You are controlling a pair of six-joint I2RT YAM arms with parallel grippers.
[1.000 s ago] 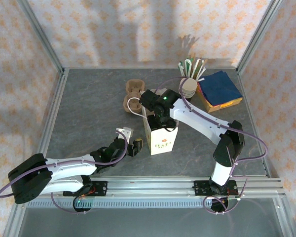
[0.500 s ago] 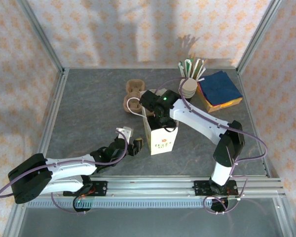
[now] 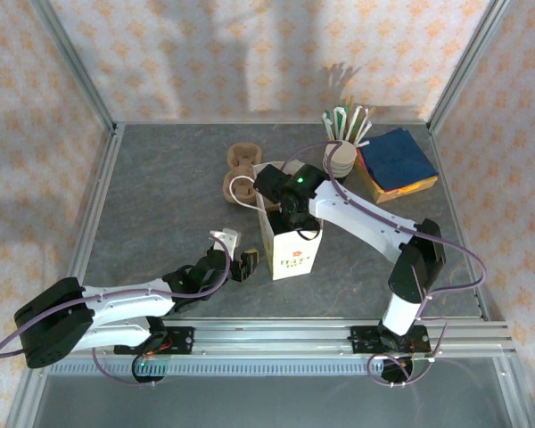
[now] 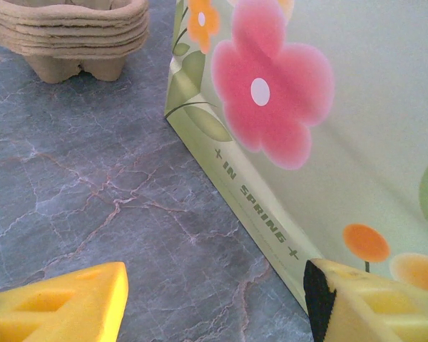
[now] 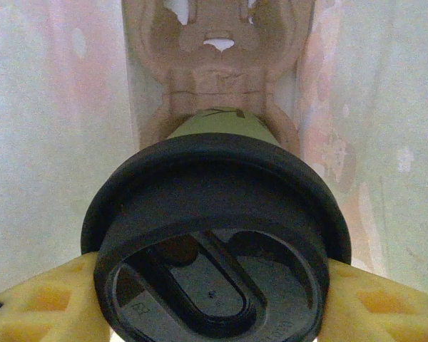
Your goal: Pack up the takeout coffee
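Observation:
The takeout coffee [image 5: 214, 242] shows its black round lid from above, with a strip of olive cup wall [image 5: 221, 125] below it. My right gripper [image 5: 214, 285] is shut on it, a yellow finger [image 5: 43, 303] on either side of the lid. It hangs inside the white flowered bag [image 3: 290, 250], above a brown pulp carrier [image 5: 217, 64] at the bag's bottom. In the top view my right gripper [image 3: 294, 221] reaches down into the bag's mouth. My left gripper [image 3: 247, 265] stands open beside the bag's left wall [image 4: 328, 142], its right finger [image 4: 357, 303] at the bag's lower edge.
A stack of brown pulp carriers [image 3: 241, 169] lies behind the bag, also seen in the left wrist view [image 4: 64, 32]. At the back right stand nested cups [image 3: 341, 159], stirrers [image 3: 348, 120] and blue napkins [image 3: 395, 159]. Metal rails border the table.

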